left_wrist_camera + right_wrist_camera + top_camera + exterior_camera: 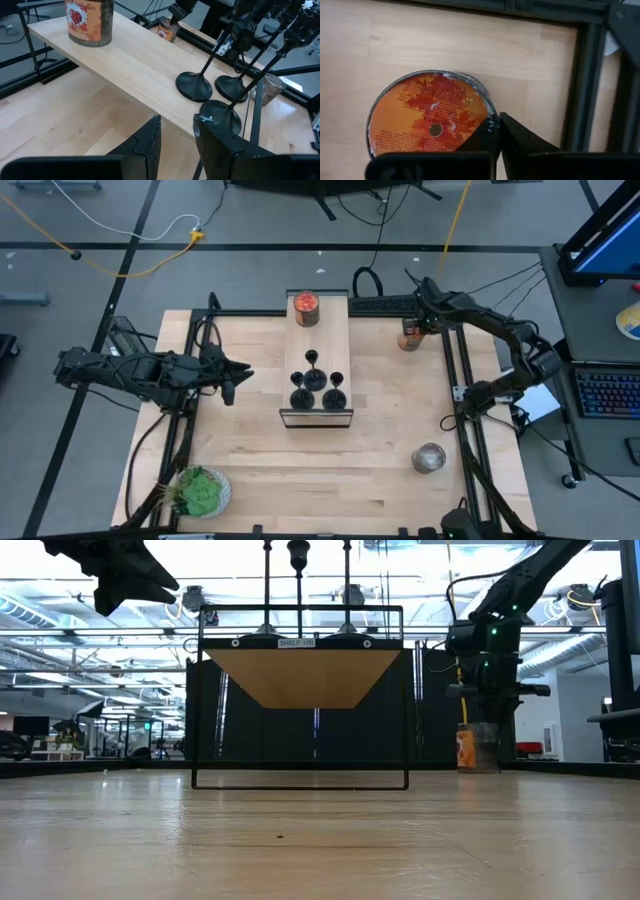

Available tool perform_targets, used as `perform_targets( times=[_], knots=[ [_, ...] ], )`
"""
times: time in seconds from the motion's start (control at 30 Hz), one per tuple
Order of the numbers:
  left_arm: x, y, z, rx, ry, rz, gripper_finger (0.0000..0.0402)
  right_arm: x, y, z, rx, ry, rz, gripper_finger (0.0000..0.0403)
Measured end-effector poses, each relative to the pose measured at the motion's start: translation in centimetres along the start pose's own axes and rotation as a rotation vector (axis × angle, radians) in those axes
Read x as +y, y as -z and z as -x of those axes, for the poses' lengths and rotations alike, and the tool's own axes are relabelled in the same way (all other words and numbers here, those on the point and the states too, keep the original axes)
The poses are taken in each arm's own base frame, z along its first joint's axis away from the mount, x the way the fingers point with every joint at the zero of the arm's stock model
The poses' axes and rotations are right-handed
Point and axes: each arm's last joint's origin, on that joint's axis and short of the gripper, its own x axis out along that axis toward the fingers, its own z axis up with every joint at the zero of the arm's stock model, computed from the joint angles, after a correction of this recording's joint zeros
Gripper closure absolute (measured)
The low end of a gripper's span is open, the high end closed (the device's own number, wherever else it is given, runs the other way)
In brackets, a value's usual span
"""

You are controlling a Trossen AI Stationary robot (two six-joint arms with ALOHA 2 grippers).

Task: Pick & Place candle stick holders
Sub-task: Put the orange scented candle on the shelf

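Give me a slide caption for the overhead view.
Three black holders stand on a raised shelf with a jar; left end effector waits beside it, right end effector above a second jar.

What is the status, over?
Left gripper open, empty, beside shelf. Right gripper over orange jar. Three candle stick holders on shelf, untouched.

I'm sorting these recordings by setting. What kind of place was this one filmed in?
Most likely a robotics lab or workshop. A wooden table sits inside a black metal frame with two arms mounted on it, cables trail across the floor, and a keyboard sits on a desk beside it.
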Motion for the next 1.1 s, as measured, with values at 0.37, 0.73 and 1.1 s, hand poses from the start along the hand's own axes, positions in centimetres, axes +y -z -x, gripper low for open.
perform_targets(
  times=[0.37,0.73,1.1],
  knots=[
    [0.0,0.0,0.0,0.0,-0.001,-0.027,0.0282,-0.8,1.4,6.3,-0.126,-0.125,-0.035,0.0402],
    [0.0,0.0,0.0,-0.001,-0.001,-0.067,0.0282,1.6,0.7,15.3,-0.266,-0.289,0.042,0.0403],
    [0.0,0.0,0.0,-0.001,-0.001,-0.066,0.0282,6.1,-1.7,19.0,-0.333,-0.398,0.139,0.0403]
  ],
)
